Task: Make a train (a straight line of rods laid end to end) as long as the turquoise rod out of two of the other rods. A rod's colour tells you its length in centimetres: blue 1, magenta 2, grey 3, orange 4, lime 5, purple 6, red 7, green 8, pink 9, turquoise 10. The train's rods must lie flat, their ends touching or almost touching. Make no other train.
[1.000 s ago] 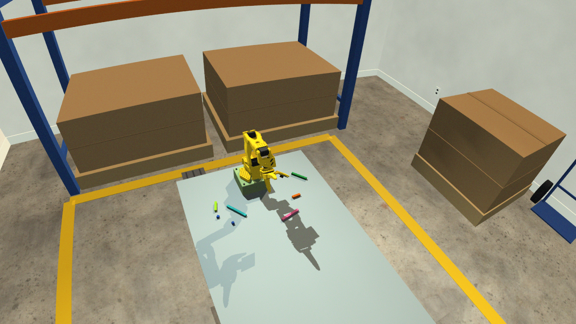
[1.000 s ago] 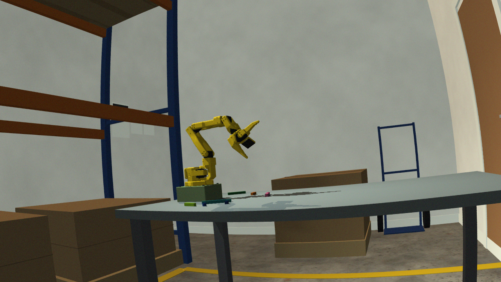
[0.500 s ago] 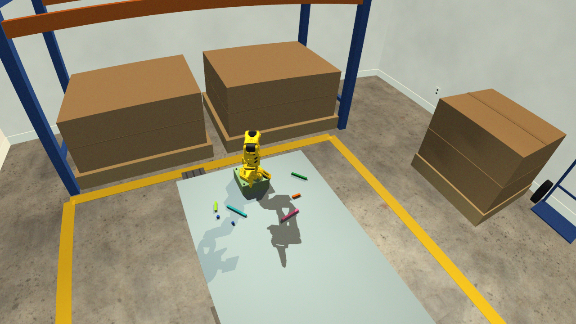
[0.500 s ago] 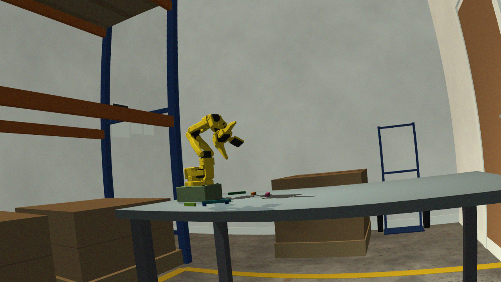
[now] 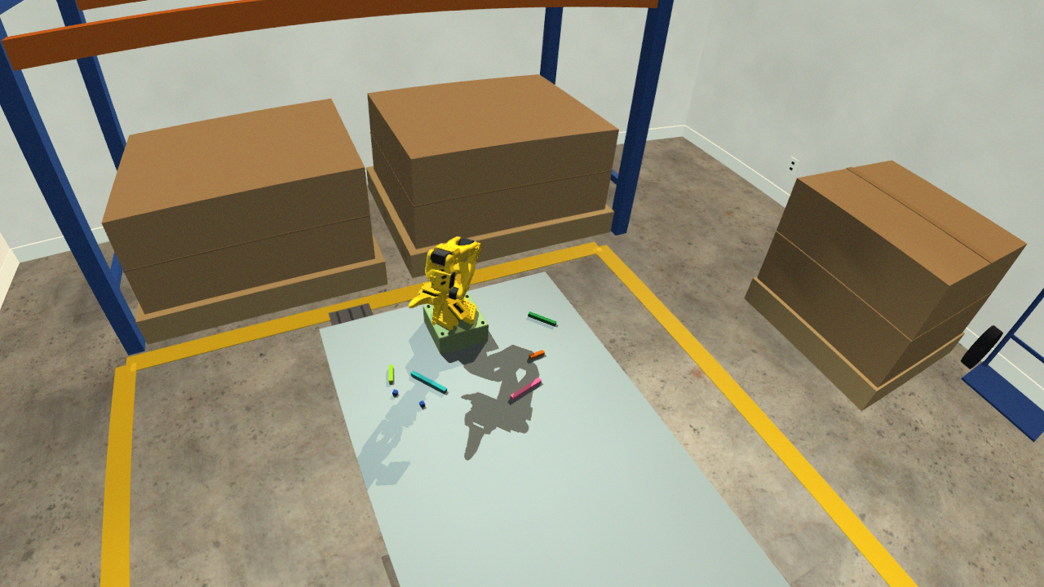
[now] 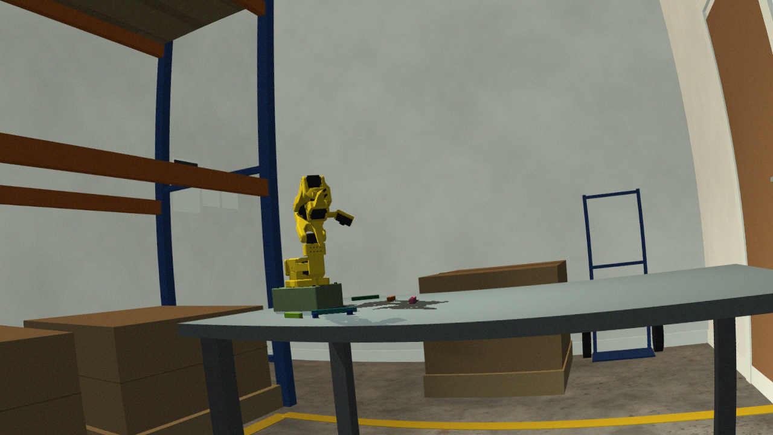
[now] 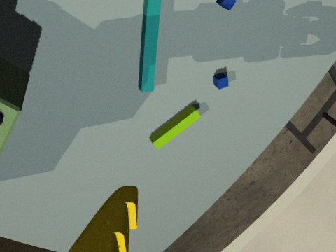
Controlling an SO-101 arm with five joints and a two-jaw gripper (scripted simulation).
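The train is not yet begun: the pink rod (image 5: 525,390) (image 6: 412,299) lies well apart from both blue rods (image 5: 395,392) (image 7: 220,81) (image 5: 422,403) (image 7: 227,3). The pincer (image 5: 431,297) stands wide apart, holding nothing. Joining pink with one blue remains, I judge.

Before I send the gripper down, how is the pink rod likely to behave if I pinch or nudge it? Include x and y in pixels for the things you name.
The pink rod (image 5: 525,390) (image 6: 412,300) looks stiff, its edges running straight. Its flat-sided, square-cut shape suggests it should slide rather than roll. Being long and thin, it would probably swivel if nudged near one end, so a grip near its middle seems safer.
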